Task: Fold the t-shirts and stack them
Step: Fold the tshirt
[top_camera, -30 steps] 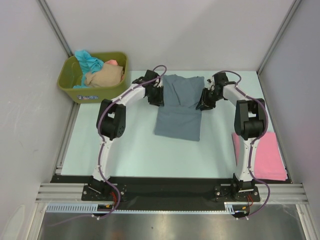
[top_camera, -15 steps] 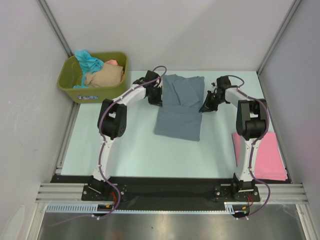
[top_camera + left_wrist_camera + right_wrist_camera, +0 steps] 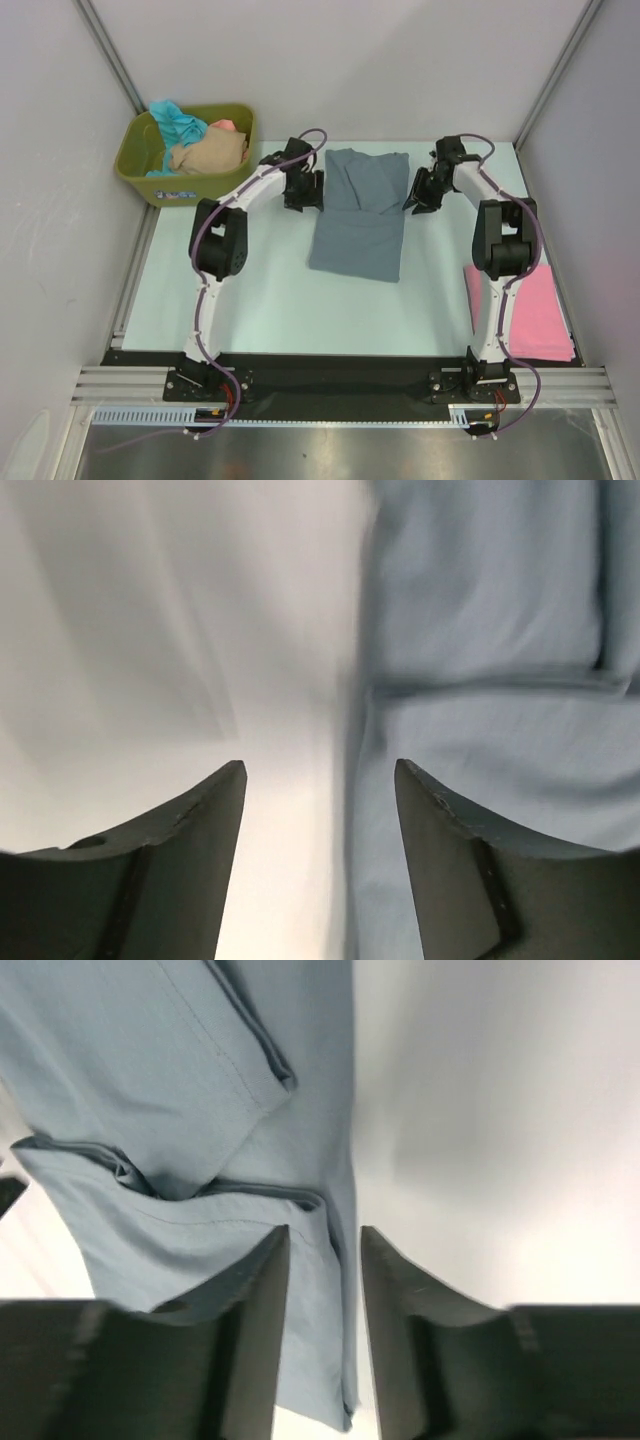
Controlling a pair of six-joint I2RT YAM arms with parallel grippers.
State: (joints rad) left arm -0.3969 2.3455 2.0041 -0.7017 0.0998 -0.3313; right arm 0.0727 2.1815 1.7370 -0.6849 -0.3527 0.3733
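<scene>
A slate grey-blue t-shirt [image 3: 358,212] lies flat on the table, folded into a long strip. My left gripper [image 3: 306,192] is by its left edge, near the far end. In the left wrist view the gripper [image 3: 320,768] is open and empty above that edge of the shirt [image 3: 500,630]. My right gripper [image 3: 420,193] is by the right edge. In the right wrist view it [image 3: 325,1232] is open by a narrow gap, and the shirt's [image 3: 150,1090] edge lies below the gap. A folded pink t-shirt [image 3: 530,308] lies at the near right.
An olive-green tub [image 3: 142,170] stands at the far left corner, holding teal [image 3: 178,120], beige [image 3: 208,152] and salmon [image 3: 224,126] shirts. Grey walls close in the table on the left, back and right.
Both grippers have drawn outward from the grey-blue shirt's sides and a little toward the far end. The shirt has stayed in place.
</scene>
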